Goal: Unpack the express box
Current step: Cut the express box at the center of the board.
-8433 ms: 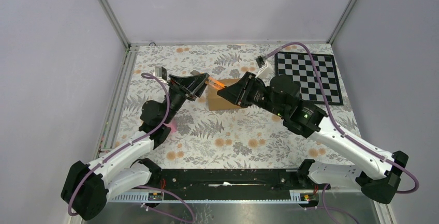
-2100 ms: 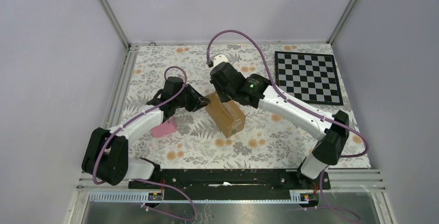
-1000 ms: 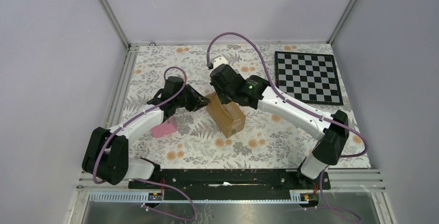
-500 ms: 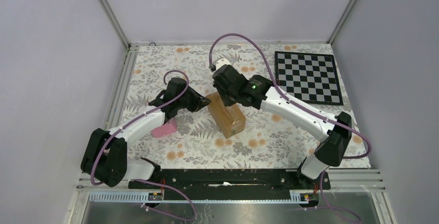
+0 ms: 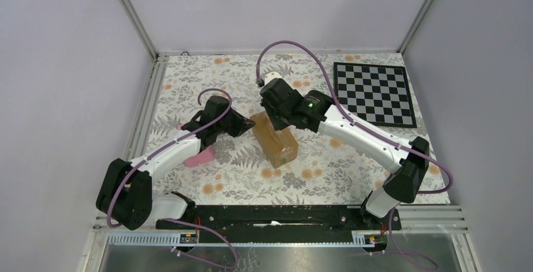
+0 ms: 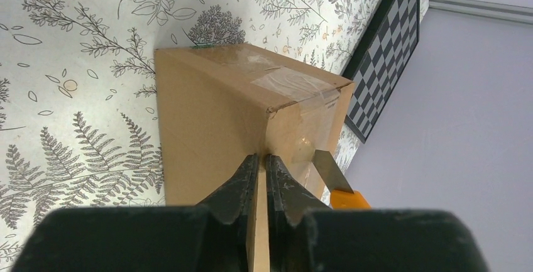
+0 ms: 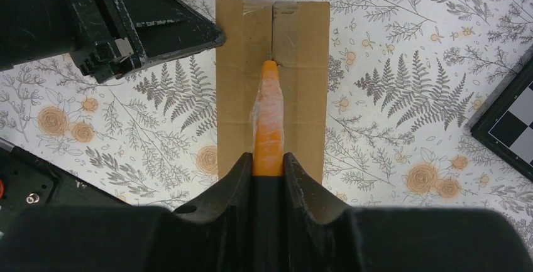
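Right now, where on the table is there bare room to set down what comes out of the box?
Free: the floral cloth between the express box and the base rail, and the far-left corner beyond the left gripper. Crowded: the centre, where it and the right gripper meet at the box; pink wedge to its left, checkerboard far right.
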Controlling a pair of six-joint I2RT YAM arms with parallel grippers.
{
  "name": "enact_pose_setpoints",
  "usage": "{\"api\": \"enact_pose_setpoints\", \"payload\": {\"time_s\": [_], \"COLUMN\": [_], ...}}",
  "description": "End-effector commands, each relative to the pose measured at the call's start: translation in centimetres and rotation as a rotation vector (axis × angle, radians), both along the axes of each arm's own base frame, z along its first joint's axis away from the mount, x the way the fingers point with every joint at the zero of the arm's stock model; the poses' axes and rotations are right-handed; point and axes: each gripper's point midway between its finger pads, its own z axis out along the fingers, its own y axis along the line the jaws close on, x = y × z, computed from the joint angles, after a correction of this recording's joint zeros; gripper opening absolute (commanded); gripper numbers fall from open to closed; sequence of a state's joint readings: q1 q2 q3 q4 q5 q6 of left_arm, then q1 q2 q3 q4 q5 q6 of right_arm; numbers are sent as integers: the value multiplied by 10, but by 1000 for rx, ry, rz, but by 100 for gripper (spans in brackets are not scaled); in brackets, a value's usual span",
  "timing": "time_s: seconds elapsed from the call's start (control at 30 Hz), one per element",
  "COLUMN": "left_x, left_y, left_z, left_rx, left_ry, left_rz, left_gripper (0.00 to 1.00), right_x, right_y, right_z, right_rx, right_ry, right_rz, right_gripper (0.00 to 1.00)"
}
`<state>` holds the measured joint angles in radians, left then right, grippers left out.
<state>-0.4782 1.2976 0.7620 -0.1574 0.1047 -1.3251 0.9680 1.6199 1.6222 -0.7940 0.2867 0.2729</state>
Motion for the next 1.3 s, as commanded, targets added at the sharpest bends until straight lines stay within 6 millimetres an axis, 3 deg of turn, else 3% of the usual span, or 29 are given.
{"api": "enact_pose_setpoints", "payload": {"time_s": [0.0,0.47,0.57,0.73,0.8,1.0,1.27], "left_x": [-1,0,1,-4,-7,-18,-12], "left_y": [16,21,18,19,19,19,2], "left_z": [-10,0,9,24,29,26,29], "left_rx": [64,116,144,205,214,221,212], "left_ry": [43,22,1,-18,-20,24,42], "left_rz": [93,109,82,38,26,20,7], "left_gripper": [8,10,24,81,96,99,99], "right_x": [-23,-37,-36,-35,-33,-34,-34], "right_y": [-4,-10,-9,-3,0,8,12], "right_z": [18,19,14,12,11,13,15], "right_rx": [50,66,51,63,68,89,98], "right_ry": [60,101,108,105,99,106,111], "right_rz": [32,53,56,76,86,108,124], "right_gripper": [0,0,0,0,0,0,0]}}
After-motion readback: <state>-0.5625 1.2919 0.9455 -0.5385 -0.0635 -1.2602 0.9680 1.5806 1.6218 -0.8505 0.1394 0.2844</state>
